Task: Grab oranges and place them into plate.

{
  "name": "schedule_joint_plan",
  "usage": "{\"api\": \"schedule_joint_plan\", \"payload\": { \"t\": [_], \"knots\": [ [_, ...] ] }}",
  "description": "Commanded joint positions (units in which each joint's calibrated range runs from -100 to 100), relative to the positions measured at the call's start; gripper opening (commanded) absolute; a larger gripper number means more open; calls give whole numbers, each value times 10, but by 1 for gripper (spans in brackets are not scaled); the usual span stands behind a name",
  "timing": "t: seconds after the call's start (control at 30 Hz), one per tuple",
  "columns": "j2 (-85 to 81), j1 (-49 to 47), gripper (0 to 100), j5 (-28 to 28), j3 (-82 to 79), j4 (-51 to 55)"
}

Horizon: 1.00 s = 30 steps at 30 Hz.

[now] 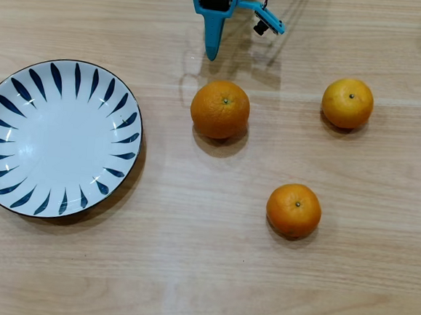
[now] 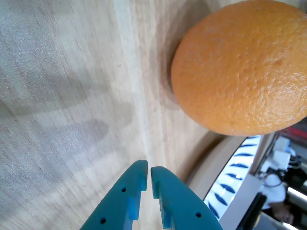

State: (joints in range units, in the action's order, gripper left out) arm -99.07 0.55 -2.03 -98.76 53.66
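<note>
Three oranges lie on the wooden table in the overhead view: a larger one (image 1: 220, 109) near the middle, a yellowish one (image 1: 347, 103) at the right, and a third (image 1: 294, 209) lower right. The white plate with blue leaf strokes (image 1: 26, 92) sits empty at the left. My blue gripper (image 1: 212, 54) points down from the top edge, just above the larger orange and apart from it. In the wrist view the gripper (image 2: 148, 168) is shut with nothing between its fingertips, the large orange (image 2: 242, 67) fills the upper right, and a bit of the plate (image 2: 237, 172) shows beyond it.
Bare light wood table (image 1: 187, 272) surrounds the fruit and the plate. A black cable and blue arm parts (image 1: 269, 20) hang at the top edge of the overhead view. Room clutter (image 2: 283, 158) shows at the right edge of the wrist view.
</note>
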Motion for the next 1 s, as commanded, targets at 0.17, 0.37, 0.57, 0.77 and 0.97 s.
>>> {"api": "schedule_joint_plan", "payload": {
  "t": [0.17,0.37,0.57,0.77,0.97],
  "knots": [
    [-5,6,2,2,-2,-6],
    [-5,3,2,3,-2,-6],
    [-5,3,2,3,-2,-6],
    [-5,6,2,1,-2,-6],
    [-5,5,2,2,-3,-6]
  ]
}}
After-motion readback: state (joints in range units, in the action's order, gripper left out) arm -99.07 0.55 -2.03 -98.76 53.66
